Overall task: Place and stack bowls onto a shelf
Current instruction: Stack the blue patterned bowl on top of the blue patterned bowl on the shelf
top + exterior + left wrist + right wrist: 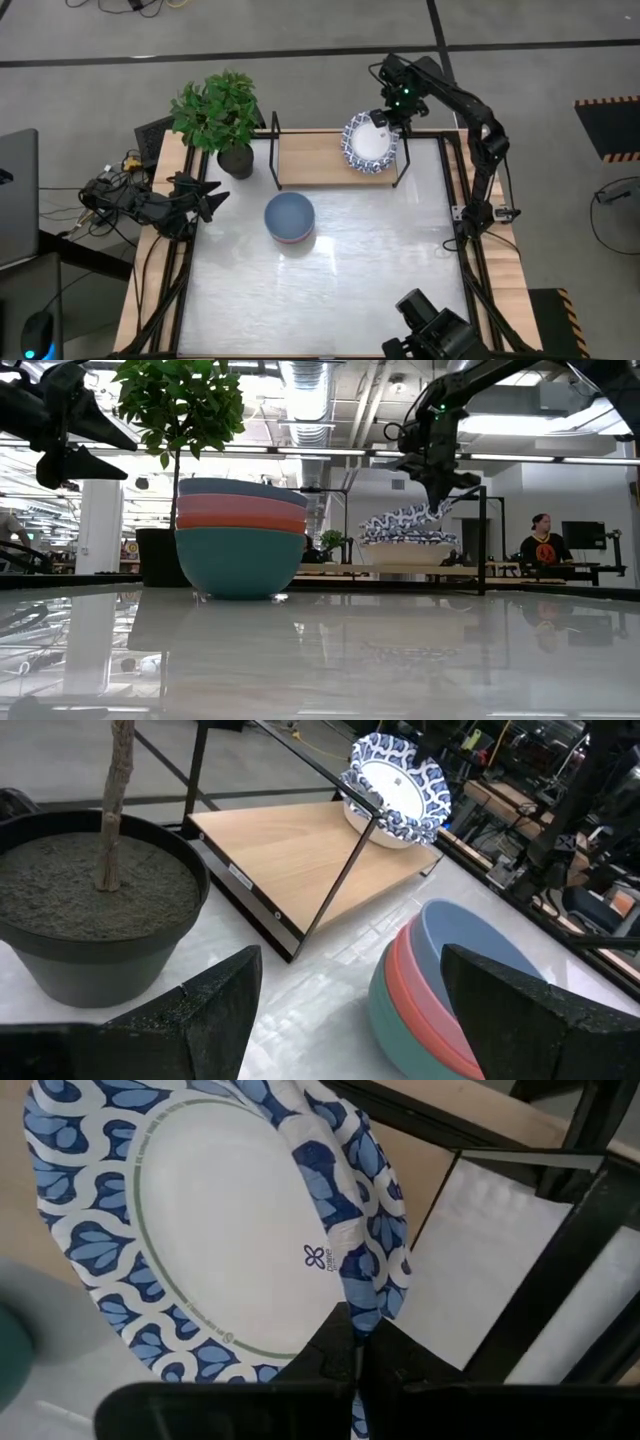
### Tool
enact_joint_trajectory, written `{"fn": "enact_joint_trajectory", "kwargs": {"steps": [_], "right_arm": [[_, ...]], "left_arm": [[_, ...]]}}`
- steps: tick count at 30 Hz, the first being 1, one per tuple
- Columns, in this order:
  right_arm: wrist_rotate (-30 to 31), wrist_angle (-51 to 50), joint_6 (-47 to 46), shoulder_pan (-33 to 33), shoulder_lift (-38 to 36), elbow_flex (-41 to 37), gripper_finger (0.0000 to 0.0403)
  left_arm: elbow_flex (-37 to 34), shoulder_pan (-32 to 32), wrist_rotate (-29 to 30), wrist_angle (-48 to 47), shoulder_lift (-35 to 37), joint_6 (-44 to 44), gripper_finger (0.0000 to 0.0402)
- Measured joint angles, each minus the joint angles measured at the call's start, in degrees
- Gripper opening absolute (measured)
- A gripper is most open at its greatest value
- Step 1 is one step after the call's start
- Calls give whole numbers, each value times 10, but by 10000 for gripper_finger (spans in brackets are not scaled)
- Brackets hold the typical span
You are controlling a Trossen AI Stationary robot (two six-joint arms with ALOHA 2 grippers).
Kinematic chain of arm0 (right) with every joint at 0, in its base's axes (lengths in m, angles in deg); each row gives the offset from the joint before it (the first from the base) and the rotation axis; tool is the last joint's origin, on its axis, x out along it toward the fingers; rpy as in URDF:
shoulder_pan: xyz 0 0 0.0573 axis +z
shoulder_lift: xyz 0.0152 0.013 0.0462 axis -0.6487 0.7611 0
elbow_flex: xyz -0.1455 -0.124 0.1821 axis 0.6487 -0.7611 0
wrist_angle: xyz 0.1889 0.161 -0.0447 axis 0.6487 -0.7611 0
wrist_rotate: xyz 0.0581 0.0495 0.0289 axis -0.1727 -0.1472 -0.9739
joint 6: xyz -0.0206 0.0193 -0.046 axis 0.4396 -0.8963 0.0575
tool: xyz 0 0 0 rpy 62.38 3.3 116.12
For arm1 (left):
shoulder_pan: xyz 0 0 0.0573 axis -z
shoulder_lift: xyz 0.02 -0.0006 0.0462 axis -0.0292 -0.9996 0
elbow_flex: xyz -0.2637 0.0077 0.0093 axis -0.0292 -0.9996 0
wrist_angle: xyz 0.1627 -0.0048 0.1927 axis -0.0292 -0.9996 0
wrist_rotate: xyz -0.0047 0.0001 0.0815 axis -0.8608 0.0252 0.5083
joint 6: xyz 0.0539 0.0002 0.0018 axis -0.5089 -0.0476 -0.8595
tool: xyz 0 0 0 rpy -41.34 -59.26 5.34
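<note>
A white bowl with a blue patterned rim (368, 140) is tilted over a second white bowl (405, 552), which stands on the right end of the shelf's wooden plank (315, 158). My right gripper (386, 119) is shut on the tilted bowl. A nested stack of blue, red and teal bowls (290, 217) stands on the tabletop in front of the shelf. My left gripper (207, 197) hangs open above the table's left side, next to the plant pot, and touches nothing. In the left wrist view, the left gripper's (350, 1020) fingers frame the stack (450, 990). My right gripper (357, 1370) pinches the patterned bowl's rim (362, 1305) between its two fingers, at the bowl's far-right side. The fingers come from above, pointing down. The bowl (405, 520) is tilted, its held side raised and its lower left side at the rim of the bowl beneath.
A dark pot (236, 160) with a leafy plant stands at the shelf's left end, close to my left gripper. The black wire end frames (275, 150) rise at both ends of the shelf. The left and middle of the plank are bare. Pale tabletop (380, 270) spreads toward the near edge.
</note>
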Motion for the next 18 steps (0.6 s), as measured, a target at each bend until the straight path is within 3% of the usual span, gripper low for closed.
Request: {"fn": "enact_joint_trajectory", "kwargs": {"steps": [5,10,18], "right_arm": [[-3,2,2,-3,0,0,25],[-47,2,5,-6,0,0,23],[-40,0,15,-11,0,0,23]], "left_arm": [[0,0,0,0,0,0,293],[0,0,0,0,0,0,293],[0,0,0,0,0,-2,293]]}}
